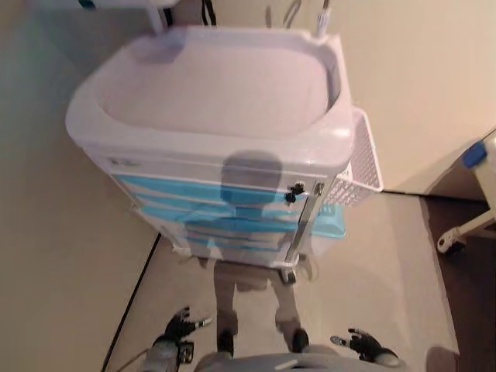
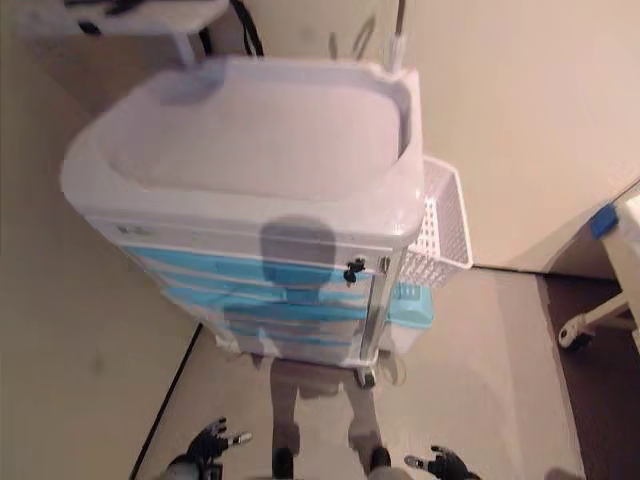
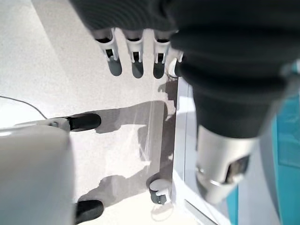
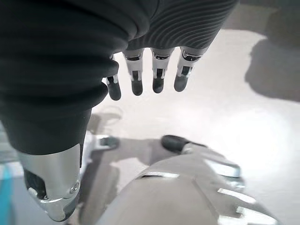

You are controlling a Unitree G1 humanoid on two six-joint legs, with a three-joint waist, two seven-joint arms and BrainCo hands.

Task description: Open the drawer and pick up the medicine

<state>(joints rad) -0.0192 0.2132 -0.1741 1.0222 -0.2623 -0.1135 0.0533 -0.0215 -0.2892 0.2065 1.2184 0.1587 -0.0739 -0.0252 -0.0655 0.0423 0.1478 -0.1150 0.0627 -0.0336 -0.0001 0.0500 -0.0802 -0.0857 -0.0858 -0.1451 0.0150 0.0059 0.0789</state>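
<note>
A white medical cart (image 1: pixel 209 93) with a rimmed top stands in front of me. Its front carries several light-blue drawers (image 1: pixel 201 194), all closed. A small dark lock knob (image 1: pixel 294 192) sits at the right end of the top drawer. No medicine shows in any view. My left hand (image 1: pixel 180 325) hangs low at the lower left, well below the drawers, fingers relaxed and empty; it also shows in the left wrist view (image 3: pixel 136 51). My right hand (image 1: pixel 360 341) hangs low at the lower right, fingers relaxed and empty; it also shows in the right wrist view (image 4: pixel 150 70).
A white wire basket (image 1: pixel 360 167) hangs on the cart's right side, with a light-blue bin (image 1: pixel 329 221) under it. A cart caster (image 3: pixel 158 193) rests on the floor. Another wheeled frame (image 1: pixel 465 225) stands at the right. A wall runs along the left.
</note>
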